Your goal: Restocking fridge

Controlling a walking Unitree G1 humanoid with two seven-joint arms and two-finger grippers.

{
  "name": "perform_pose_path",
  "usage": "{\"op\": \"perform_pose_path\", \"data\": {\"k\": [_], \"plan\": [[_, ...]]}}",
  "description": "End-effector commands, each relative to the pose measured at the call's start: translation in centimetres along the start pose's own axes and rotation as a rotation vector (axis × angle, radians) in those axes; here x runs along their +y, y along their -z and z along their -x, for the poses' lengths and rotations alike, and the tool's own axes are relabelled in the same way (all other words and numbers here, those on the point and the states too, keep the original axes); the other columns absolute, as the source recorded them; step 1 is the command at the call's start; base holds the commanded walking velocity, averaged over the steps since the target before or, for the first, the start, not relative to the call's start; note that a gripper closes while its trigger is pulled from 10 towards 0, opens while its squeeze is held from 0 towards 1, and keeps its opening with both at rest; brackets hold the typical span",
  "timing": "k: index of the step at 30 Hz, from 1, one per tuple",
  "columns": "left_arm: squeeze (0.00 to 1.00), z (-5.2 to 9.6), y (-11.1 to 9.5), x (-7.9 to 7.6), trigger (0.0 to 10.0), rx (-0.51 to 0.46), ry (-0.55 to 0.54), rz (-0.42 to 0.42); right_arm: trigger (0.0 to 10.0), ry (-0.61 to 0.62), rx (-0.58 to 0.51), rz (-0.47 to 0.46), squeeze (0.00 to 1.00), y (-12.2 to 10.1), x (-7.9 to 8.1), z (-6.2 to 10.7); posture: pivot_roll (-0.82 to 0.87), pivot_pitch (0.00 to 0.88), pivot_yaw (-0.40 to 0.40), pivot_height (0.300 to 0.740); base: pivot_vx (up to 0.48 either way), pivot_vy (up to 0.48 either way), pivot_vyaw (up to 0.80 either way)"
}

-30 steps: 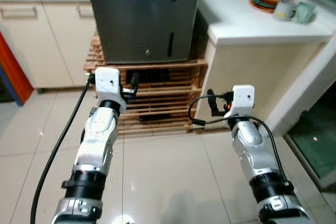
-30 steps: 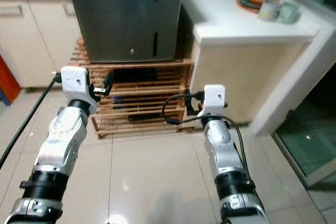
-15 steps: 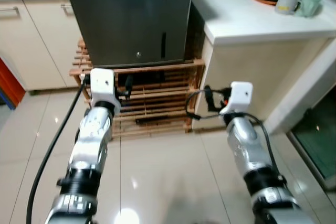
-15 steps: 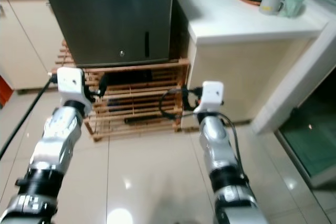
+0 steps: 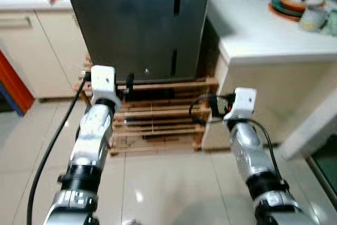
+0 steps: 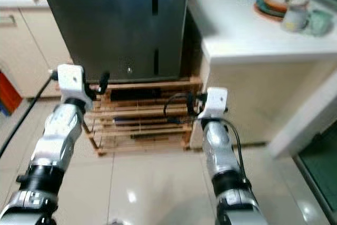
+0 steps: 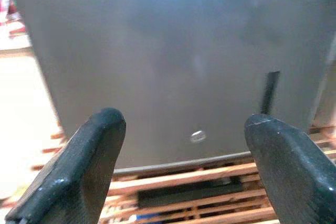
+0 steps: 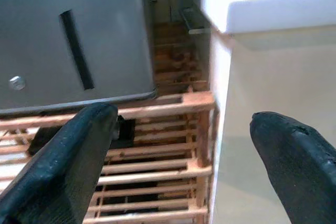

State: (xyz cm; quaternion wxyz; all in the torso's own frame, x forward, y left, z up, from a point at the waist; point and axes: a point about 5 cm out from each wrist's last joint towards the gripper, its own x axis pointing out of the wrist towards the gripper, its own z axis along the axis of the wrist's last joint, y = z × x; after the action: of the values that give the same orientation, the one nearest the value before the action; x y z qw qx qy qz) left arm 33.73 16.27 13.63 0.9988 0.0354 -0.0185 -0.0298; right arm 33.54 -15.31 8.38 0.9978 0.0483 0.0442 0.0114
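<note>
The dark grey fridge (image 5: 137,25) stands shut on a wooden slatted rack (image 5: 158,125), straight ahead of me. Its door has three narrow vertical slots (image 5: 174,61) and a small round lock (image 7: 198,136) near the bottom edge. My left gripper (image 7: 184,166) is held out in front of the door's lower part, open and holding nothing. My right gripper (image 8: 184,166) is open and also holds nothing; it points at the rack's right corner, where the fridge meets the counter side. Both arms (image 5: 95,130) are raised at about the rack's height.
A white counter (image 5: 263,30) stands right of the fridge, with plates and mugs (image 5: 310,17) at its back. Cream cabinets (image 5: 31,51) lie to the left, with a red object (image 5: 10,82) beside them. A black cable (image 5: 47,156) hangs from my left arm over the tiled floor (image 5: 168,183).
The whole view has shifted, so the camera moved; the fridge now looks closer and fuller in frame. Both grippers stay open, held out before the fridge and rack.
</note>
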Motion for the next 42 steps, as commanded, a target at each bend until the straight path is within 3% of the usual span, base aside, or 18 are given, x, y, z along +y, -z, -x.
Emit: {"op": "perform_pose_path", "data": {"k": [1, 7, 16, 22, 34, 42], "plan": [[0.00, -0.45, -0.67, -1.23, 10.0, -0.026, 0.052, 0.011, 10.0, 0.042, -0.011, 0.012, 0.20, -0.29, -1.17, -0.04, -0.06, 0.000, 0.013, 0.740, 0.446, 0.000, 0.00], [0.00, -0.22, -0.31, -1.46, 10.0, -0.016, 0.063, 0.057, 10.0, 0.053, -0.017, 0.013, 0.20, -0.44, -1.39, -0.11, -0.05, 0.000, 0.013, 0.740, 0.289, 0.275, 0.00], [0.00, -0.10, -0.27, -1.53, 10.0, -0.015, 0.058, 0.053, 10.0, 0.054, -0.007, 0.008, 0.18, -0.28, -1.17, -0.28, -0.05, 0.000, 0.011, 0.740, 0.000, 0.480, 0.00], [0.00, -0.18, -0.20, -1.57, 10.0, -0.013, 0.036, 0.026, 10.0, 0.049, -0.011, 0.007, 0.10, -0.53, -1.14, -0.41, -0.05, 0.000, 0.006, 0.740, 0.000, 0.000, 0.00], [0.00, 0.05, 0.22, -2.05, 10.0, 0.001, 0.063, 0.022, 10.0, 0.060, 0.001, 0.017, 0.10, -0.39, -1.58, -0.42, -0.05, 0.000, 0.005, 0.740, 0.000, 0.000, 0.00], [0.00, 0.21, 0.02, -1.80, 10.0, -0.012, 0.055, 0.046, 10.0, 0.052, 0.005, 0.018, 0.10, -0.19, -1.33, -0.34, -0.05, 0.000, 0.006, 0.740, 0.000, 0.480, 0.00]]}}
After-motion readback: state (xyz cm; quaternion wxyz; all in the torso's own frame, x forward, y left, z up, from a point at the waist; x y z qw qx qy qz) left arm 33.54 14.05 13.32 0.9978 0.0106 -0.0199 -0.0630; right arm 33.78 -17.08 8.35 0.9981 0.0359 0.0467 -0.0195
